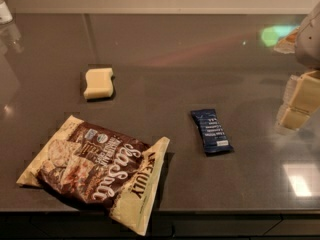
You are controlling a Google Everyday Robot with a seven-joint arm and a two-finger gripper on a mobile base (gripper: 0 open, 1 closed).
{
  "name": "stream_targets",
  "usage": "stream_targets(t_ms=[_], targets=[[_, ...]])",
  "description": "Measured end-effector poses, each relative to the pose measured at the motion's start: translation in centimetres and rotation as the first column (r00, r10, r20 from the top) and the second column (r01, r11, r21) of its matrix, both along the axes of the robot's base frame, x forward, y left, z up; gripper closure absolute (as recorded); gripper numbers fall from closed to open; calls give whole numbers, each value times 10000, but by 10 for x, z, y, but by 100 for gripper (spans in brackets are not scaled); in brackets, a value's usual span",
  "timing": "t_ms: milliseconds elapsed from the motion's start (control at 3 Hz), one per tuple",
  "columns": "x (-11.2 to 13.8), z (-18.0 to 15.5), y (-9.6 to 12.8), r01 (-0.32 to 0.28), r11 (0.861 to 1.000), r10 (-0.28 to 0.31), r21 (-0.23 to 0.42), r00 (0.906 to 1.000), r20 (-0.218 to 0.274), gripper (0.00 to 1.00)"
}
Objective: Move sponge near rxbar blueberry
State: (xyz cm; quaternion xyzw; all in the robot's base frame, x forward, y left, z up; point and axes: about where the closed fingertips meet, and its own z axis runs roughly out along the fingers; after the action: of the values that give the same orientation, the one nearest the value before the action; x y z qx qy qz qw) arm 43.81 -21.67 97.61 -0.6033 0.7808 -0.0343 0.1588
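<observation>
The sponge (pixel 98 83) is a pale yellow block with a dark underside. It lies on the dark countertop (pixel 165 59) at the left, toward the back. The rxbar blueberry (pixel 211 131) is a flat navy wrapper with white text, lying right of centre. My gripper (pixel 299 103) hangs at the far right edge of the view, cream and blocky, to the right of the bar and far from the sponge. It holds nothing that I can see.
A big brown-and-cream chip bag (pixel 97 169) lies at the front left, near the counter's front edge. A pale object (pixel 4 11) stands at the far back left corner. A wall runs along the back.
</observation>
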Motion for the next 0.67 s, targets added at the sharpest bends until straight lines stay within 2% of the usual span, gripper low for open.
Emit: stream_targets(t_ms=[333, 667], targets=[[1, 1, 1, -4, 10000, 4, 13, 10000, 19, 0], [14, -3, 15, -216, 9990, 214, 394, 9998, 50, 0]])
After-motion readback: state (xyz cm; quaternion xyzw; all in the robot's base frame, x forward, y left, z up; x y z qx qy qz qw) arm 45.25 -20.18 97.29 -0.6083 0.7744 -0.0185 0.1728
